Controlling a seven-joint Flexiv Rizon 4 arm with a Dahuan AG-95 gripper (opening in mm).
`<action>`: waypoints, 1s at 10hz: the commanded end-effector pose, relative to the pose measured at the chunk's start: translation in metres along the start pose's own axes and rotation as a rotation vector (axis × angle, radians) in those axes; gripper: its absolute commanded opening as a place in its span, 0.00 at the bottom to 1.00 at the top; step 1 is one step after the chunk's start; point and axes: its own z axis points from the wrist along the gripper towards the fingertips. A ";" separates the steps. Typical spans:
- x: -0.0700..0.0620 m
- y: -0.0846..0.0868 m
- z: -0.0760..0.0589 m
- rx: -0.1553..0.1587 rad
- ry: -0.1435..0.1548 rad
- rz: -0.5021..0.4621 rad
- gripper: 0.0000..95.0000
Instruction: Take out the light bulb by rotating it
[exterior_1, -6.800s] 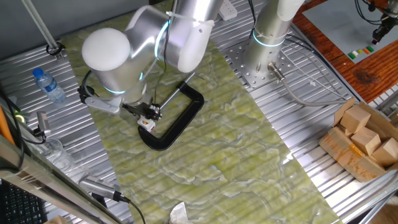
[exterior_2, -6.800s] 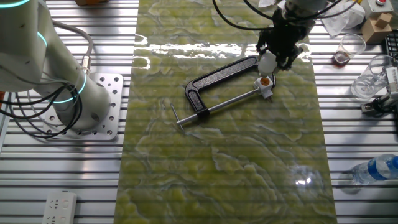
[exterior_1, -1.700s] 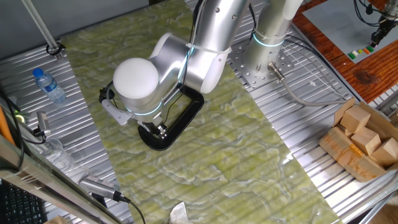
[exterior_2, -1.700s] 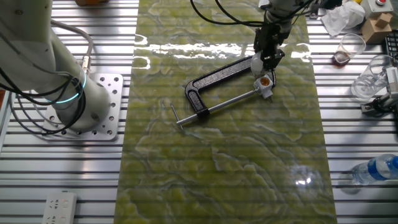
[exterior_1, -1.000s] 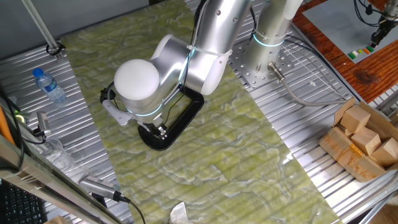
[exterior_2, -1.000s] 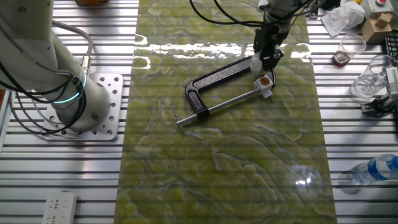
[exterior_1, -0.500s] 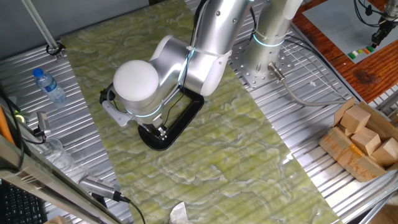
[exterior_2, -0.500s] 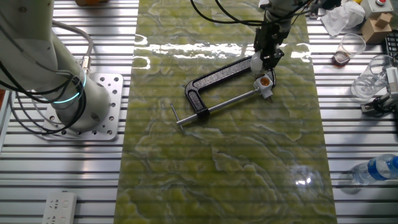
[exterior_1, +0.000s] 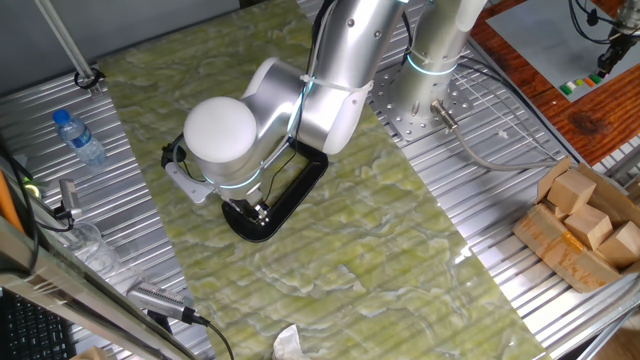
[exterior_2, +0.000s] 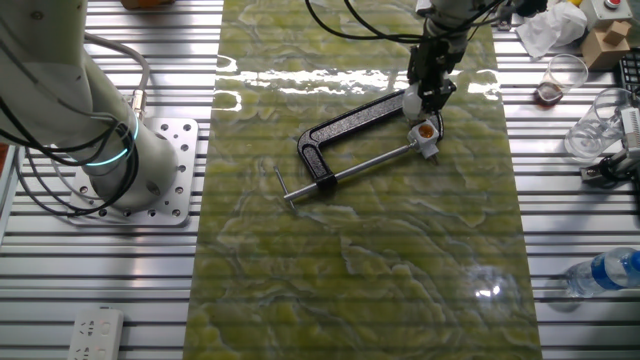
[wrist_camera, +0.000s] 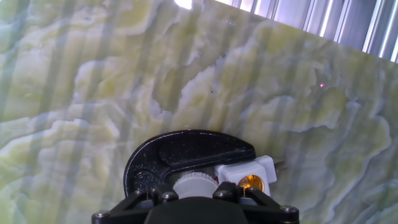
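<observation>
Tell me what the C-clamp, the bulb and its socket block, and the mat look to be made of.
C-clamp: probably cast metal, black and slightly textured; its screw is bare shiny steel.
Light bulb: frosted white, glass or plastic, cannot tell.
Socket block: smooth white plastic, it seems, with a brassy orange insert.
Mat: glossy green marble-patterned sheet; the glare suggests vinyl or laminate.

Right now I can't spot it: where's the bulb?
In the hand view, the bulb sits bottom centre between the gripper fingers, against the black clamp, left of its white socket.
</observation>
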 end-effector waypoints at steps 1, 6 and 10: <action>0.000 0.000 0.000 -0.001 0.000 -0.003 0.40; 0.000 0.000 0.000 -0.002 0.000 -0.013 0.60; 0.000 0.000 0.000 -0.005 0.003 -0.012 0.60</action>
